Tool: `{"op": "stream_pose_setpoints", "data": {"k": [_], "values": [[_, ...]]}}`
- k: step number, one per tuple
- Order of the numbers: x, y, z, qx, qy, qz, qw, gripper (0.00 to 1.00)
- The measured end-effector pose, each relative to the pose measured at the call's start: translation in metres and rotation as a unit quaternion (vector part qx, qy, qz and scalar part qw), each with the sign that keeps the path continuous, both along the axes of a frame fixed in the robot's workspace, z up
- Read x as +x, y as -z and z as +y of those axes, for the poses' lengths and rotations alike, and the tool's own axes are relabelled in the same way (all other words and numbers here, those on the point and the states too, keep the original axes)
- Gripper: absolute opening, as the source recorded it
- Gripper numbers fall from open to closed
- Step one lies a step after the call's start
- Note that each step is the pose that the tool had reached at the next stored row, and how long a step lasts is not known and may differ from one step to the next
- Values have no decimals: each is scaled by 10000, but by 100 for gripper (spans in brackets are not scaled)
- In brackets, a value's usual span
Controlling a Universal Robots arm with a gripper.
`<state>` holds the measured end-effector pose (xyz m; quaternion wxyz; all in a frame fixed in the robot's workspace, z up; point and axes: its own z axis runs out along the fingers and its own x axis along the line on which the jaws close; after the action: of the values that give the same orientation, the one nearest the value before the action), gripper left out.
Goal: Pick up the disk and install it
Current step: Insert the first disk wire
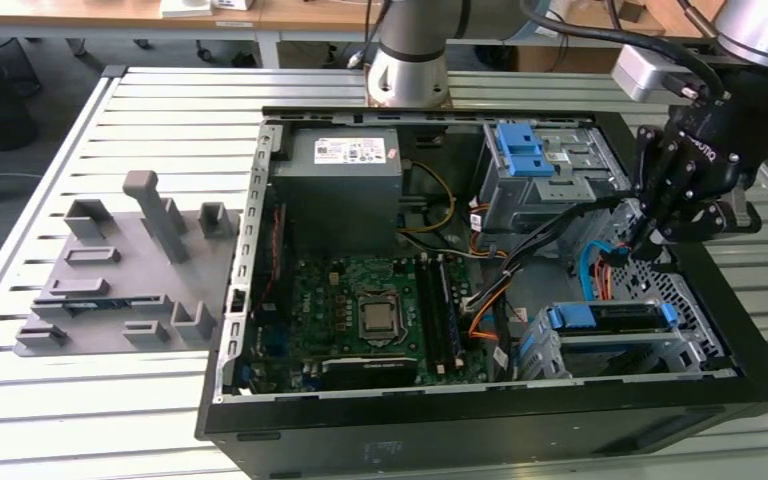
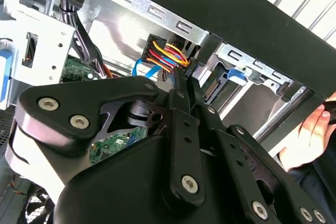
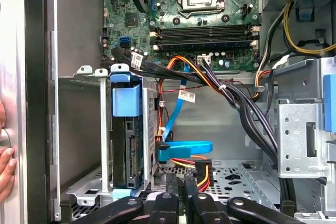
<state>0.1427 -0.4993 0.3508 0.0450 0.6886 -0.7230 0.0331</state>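
Standing on the slatted metal bench (image 1: 77, 400), an open black computer case (image 1: 491, 430) shows its green motherboard (image 1: 371, 320) in the middle. A grey power-supply box (image 1: 344, 175) sits at the far end of the case, with a grey metal cage (image 1: 551, 170) carrying blue clips just beside it toward the exterior view's right. Off to the exterior view's left, a grey moulded holder (image 1: 117, 280) rests on the bench, right beside the case. The robot arm's black hand (image 1: 664, 215) hangs over the case's edge at the exterior view's right, its fingers drawn together on a black connector (image 2: 182, 72) with red, yellow and orange wires. The disk (image 1: 611, 318) sits in its bay in the near corner of the case, blue bracket around it; in the first wrist view it stands on edge in the bay with its blue tab (image 3: 126, 98) outward. A flat blue data cable (image 3: 184, 148) lies between disk and hand. A person's hand (image 3: 5, 174) rests against the case's outer wall.
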Motion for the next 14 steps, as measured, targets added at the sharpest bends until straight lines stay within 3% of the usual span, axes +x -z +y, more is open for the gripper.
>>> {"op": "stream_pose_setpoints", "data": {"k": [5, 8, 14], "values": [[-43, -2, -46, 1, 1, -29, 10000, 16], [-56, -1, -80, 4, -6, -69, 10000, 16], [-84, 2, -188, 28, -15, -117, 9999, 16]]}}
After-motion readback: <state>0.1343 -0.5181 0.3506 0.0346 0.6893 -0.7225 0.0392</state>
